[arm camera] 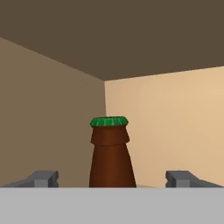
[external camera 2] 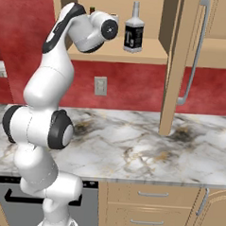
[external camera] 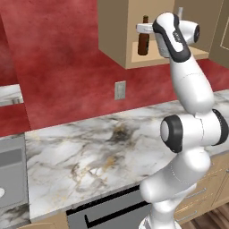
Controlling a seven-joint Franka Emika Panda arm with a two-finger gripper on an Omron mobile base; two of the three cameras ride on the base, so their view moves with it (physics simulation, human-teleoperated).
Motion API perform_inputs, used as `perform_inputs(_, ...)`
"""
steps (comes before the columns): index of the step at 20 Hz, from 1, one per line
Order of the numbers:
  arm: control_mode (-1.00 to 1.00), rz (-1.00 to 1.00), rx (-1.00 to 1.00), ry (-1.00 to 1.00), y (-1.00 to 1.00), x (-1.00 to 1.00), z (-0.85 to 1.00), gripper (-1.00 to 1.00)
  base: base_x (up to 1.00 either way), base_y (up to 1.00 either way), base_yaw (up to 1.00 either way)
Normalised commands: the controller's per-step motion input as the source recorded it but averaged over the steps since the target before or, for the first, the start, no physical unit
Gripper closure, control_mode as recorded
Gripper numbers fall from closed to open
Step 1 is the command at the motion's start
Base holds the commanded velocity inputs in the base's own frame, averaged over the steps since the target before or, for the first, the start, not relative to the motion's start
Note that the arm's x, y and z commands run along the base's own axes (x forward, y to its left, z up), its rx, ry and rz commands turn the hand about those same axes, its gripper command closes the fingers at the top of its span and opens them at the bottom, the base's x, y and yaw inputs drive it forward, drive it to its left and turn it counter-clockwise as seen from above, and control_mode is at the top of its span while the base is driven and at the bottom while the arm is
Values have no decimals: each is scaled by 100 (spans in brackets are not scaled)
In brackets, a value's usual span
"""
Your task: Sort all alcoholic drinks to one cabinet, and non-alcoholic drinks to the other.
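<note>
Beer bottle [arm camera: 111,153] stands upright on the narrow cabinet [external camera: 117,31] shelf, near its left wall; squarish black-labelled bottle [external camera 2: 133,31] stands further right on that shelf. Gripper [arm camera: 111,179]: jaws spread wide, 1 finger [arm camera: 42,178] each side of the neck, neither touching, nothing held. Judgement: draw straight back and level so no finger tips it.

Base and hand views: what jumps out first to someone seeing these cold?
The white arm reaching up into the narrow wall cabinet, where a brown beer bottle stands upright on the shelf. In the hand view that bottle sits between the open claw fingertips, clear of both. Further along the same shelf stands a squarish clear bottle with a black label.
</note>
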Motion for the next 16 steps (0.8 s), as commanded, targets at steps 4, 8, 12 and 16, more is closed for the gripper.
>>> perform_inputs(4, -100, 0, 0, 0, -4, -16, 5, -100, 0, 0, 0)
perform_inputs(8, -100, 0, 0, 0, -14, -9, 7, -100, 0, 0, 0)
perform_inputs(12, -100, 0, 0, 0, -17, -23, 8, -100, 0, 0, 0)
perform_inputs(16, -100, 0, 0, 0, -28, -38, 2, -100, 0, 0, 0)
